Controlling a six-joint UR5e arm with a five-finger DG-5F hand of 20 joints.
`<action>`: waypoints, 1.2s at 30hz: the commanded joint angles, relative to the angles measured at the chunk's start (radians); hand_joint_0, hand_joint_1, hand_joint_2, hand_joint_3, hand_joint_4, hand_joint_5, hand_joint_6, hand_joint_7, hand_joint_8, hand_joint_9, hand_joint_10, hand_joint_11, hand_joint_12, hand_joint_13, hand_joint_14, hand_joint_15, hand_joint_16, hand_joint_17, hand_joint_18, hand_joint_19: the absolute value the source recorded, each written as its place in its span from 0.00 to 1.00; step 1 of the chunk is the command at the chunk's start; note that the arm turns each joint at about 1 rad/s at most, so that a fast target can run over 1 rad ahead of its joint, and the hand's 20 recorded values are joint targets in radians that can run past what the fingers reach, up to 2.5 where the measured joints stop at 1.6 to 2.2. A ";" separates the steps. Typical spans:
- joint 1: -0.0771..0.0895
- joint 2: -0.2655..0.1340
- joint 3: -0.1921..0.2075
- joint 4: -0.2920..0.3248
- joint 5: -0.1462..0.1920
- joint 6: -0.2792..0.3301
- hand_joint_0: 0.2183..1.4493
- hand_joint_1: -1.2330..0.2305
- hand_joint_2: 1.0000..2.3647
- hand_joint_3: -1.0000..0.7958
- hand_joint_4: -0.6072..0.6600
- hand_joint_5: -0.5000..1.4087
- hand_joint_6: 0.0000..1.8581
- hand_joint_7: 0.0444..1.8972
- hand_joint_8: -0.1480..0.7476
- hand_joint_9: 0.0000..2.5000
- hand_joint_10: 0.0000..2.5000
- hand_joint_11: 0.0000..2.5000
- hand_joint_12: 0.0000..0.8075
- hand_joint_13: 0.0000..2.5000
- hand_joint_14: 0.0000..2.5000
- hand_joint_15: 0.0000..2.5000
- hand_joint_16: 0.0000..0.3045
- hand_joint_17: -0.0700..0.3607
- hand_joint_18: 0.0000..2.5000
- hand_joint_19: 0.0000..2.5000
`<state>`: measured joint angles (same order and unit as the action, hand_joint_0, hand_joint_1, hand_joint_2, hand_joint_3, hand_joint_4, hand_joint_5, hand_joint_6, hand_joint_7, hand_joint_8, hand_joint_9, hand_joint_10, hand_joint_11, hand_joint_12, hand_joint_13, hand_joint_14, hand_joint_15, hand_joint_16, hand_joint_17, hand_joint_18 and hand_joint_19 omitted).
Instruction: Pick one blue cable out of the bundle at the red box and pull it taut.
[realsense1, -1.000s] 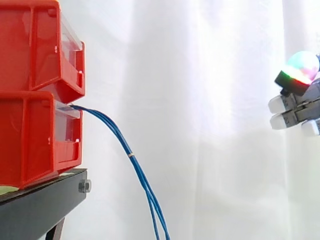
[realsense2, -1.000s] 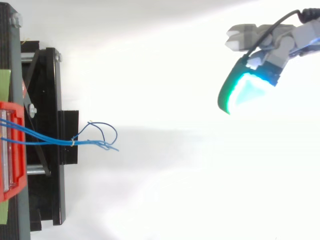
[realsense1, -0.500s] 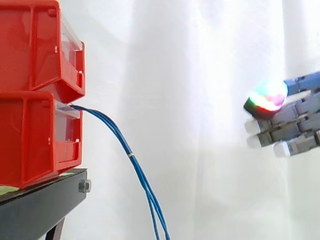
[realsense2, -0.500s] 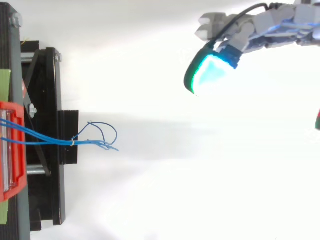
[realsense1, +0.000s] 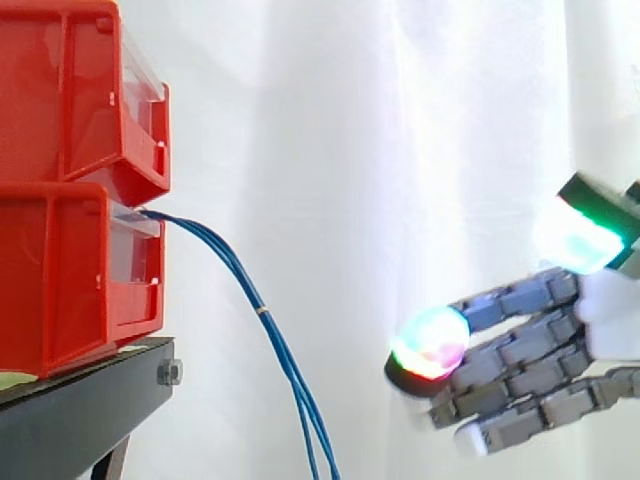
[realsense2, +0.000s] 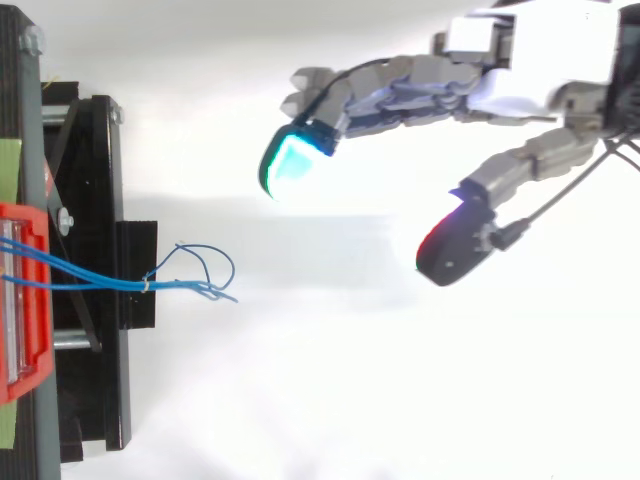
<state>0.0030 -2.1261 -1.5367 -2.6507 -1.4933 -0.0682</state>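
At the left the lower red box (realsense1: 70, 280) sat on the black stand (realsense1: 80, 405), and the blue cables (realsense1: 274, 340) left its front lip as a bundle, drooping slack downward past a small tie (realsense1: 262, 312). To make the approach well, I judged I should aim below that tie, where the strands part, and close on a single one. My hand (realsense2: 530, 55) hung well apart from them, fingers (realsense2: 400, 85) straight, thumb spread wide, holding and touching nothing.
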 joint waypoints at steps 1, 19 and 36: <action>0.002 -0.057 0.044 0.000 -0.001 0.014 0.19 0.28 0.00 0.28 0.75 0.15 0.27 0.37 0.50 0.08 0.00 0.00 0.51 0.00 0.00 0.00 0.24 0.55 0.00 0.00; 0.042 -0.130 0.132 0.066 0.051 0.027 0.22 0.35 0.00 0.28 0.78 0.16 0.27 0.38 0.50 0.10 0.00 0.00 0.49 0.00 0.00 0.00 0.23 0.53 0.00 0.00; 0.068 -0.161 0.165 0.129 0.090 -0.009 0.23 0.37 0.00 0.28 0.79 0.17 0.27 0.38 0.50 0.12 0.00 0.00 0.49 0.01 0.00 0.00 0.23 0.53 0.00 0.00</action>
<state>0.0664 -2.2867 -1.3722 -2.5419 -1.4085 -0.0619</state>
